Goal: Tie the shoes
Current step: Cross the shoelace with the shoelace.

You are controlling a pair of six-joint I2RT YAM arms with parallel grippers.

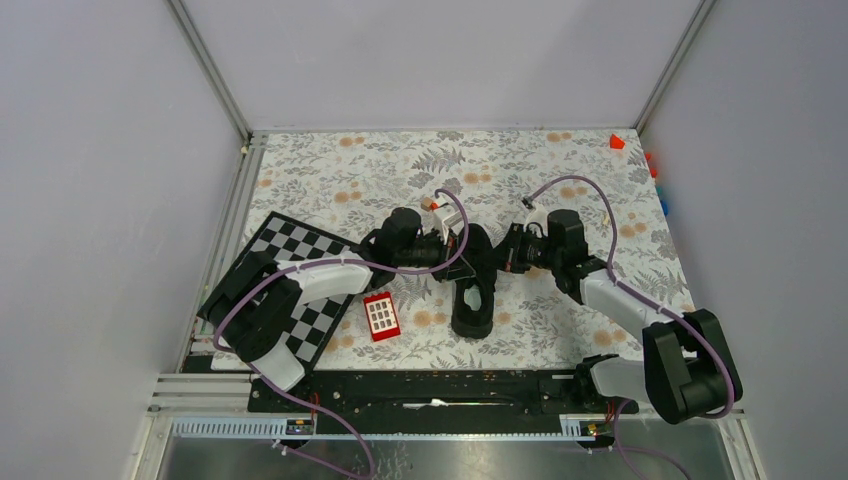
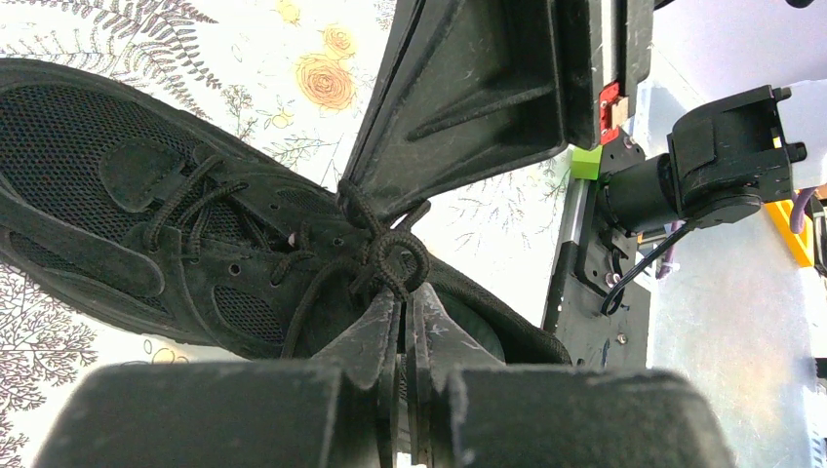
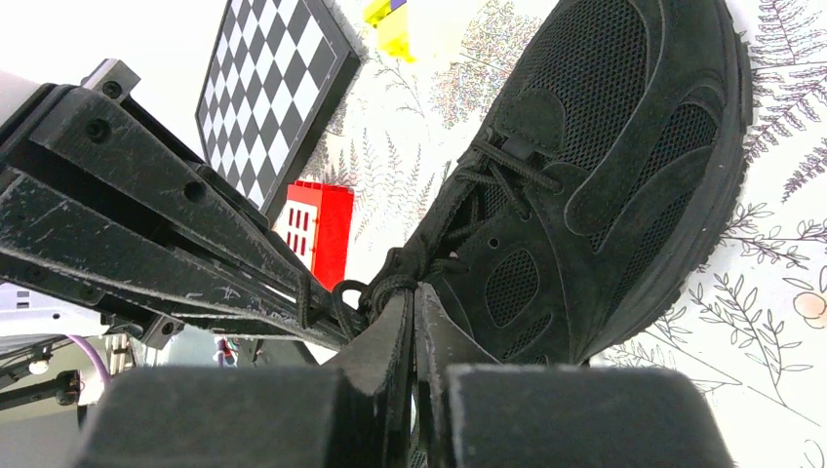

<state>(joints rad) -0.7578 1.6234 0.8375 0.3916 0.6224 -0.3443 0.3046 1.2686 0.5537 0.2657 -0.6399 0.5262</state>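
The black shoe (image 1: 473,305) lies on the floral cloth, its toe pointing toward the far side. Both grippers meet over its lacing. In the left wrist view the shoe (image 2: 146,214) fills the left side, and a looped knot of black lace (image 2: 398,255) sits right at my left gripper (image 2: 405,294), which is shut on that lace. The right gripper's fingers (image 2: 468,107) come down from above to the same knot. In the right wrist view my right gripper (image 3: 410,294) is shut on a lace loop (image 3: 390,283) beside the shoe (image 3: 605,175).
A black-and-white checkerboard (image 1: 290,285) lies at the left under the left arm. A red keypad block (image 1: 381,316) sits between it and the shoe. Small coloured blocks (image 1: 617,141) rest at the far right corner. A black rail (image 1: 430,385) runs along the near edge.
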